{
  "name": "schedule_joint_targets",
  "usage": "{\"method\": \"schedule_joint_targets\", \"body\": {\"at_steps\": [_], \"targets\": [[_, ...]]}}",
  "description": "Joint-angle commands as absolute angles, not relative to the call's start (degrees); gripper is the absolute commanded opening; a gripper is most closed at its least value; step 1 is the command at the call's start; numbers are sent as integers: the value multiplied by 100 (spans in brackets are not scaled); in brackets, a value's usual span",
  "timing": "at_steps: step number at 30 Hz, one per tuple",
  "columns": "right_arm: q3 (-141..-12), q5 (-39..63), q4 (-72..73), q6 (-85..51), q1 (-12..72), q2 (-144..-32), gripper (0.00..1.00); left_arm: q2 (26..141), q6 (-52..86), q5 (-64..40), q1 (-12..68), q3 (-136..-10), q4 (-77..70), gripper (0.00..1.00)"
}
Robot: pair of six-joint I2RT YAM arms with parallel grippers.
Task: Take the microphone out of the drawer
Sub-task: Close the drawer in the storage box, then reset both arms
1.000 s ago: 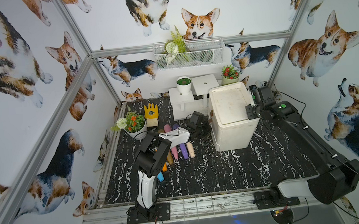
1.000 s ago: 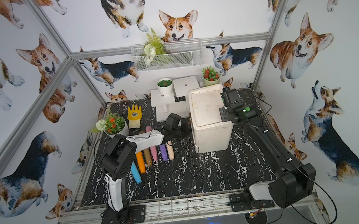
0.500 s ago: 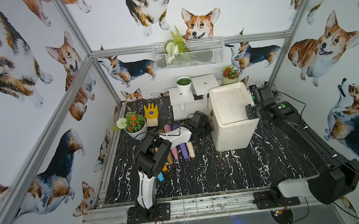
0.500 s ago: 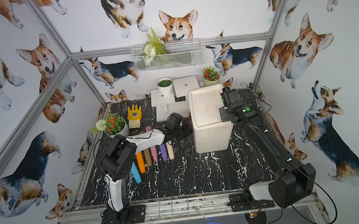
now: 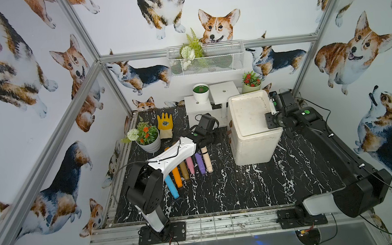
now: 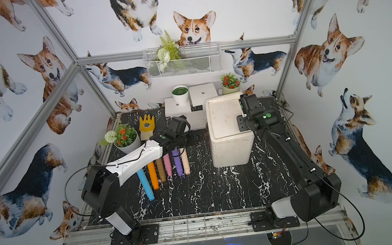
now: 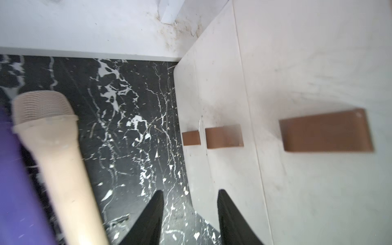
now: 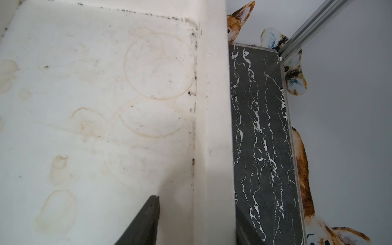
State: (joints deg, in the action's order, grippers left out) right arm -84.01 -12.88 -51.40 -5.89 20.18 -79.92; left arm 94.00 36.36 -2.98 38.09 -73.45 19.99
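A beige microphone [image 7: 55,152] lies flat on the black marble table [image 7: 127,127], last in a row beside a purple one [image 5: 200,164]; both top views show it [image 5: 206,158] [image 6: 185,161]. The white drawer cabinet [image 5: 250,116] stands to its right, with brown handles [image 7: 223,135] on a front whose drawers look shut. My left gripper [image 7: 189,191] hovers open and empty between the beige microphone and the cabinet front. My right gripper [image 8: 197,210] stands open over the cabinet's stained top [image 8: 106,106], its fingers either side of the raised right rim.
Blue [image 5: 171,185], orange [image 5: 177,178], brown [image 5: 184,171] and pink [image 5: 190,164] microphones lie in the same row. A flower pot [image 5: 147,137] and a yellow glove [image 5: 165,125] sit at the back left. White stands with a cup [image 5: 201,92] are behind the cabinet.
Both grippers have gone from shut to open. The left wrist has drawn back a little from the cabinet front, toward the beige microphone, which stays lying in the row. The right arm has barely moved.
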Motion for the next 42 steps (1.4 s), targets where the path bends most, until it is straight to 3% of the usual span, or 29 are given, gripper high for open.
{"method": "schedule_joint_targets", "body": {"at_steps": [1,4,5,6,16,24,35,42], "targets": [[-8610,-604,-6394,-365,2057,-8059,53,8978,2981,352,3740,-7190,2792,57],[-8909,-649,-6421,-326,2057,-8073,54,8540,2798,801,3670,-6973,3095,73],[-8988,-679,-6421,-309,2057,-8075,55,8383,2723,944,3640,-6881,3156,92],[-9074,-743,-6420,-297,2049,-8081,57,8224,2660,1063,3624,-6799,3206,100],[-9527,-1145,-6298,-294,1660,-7826,61,6803,1850,1599,2938,-6124,3388,100],[-8654,-1157,-5166,-811,774,-6806,66,5484,1120,1847,2003,-4566,2296,100],[-4933,-2229,-2065,-1136,540,-5567,69,4878,53,824,1019,-2475,-223,100],[-2730,-1586,1002,-999,274,-5949,69,6133,104,640,206,-1995,-2132,100]]}}
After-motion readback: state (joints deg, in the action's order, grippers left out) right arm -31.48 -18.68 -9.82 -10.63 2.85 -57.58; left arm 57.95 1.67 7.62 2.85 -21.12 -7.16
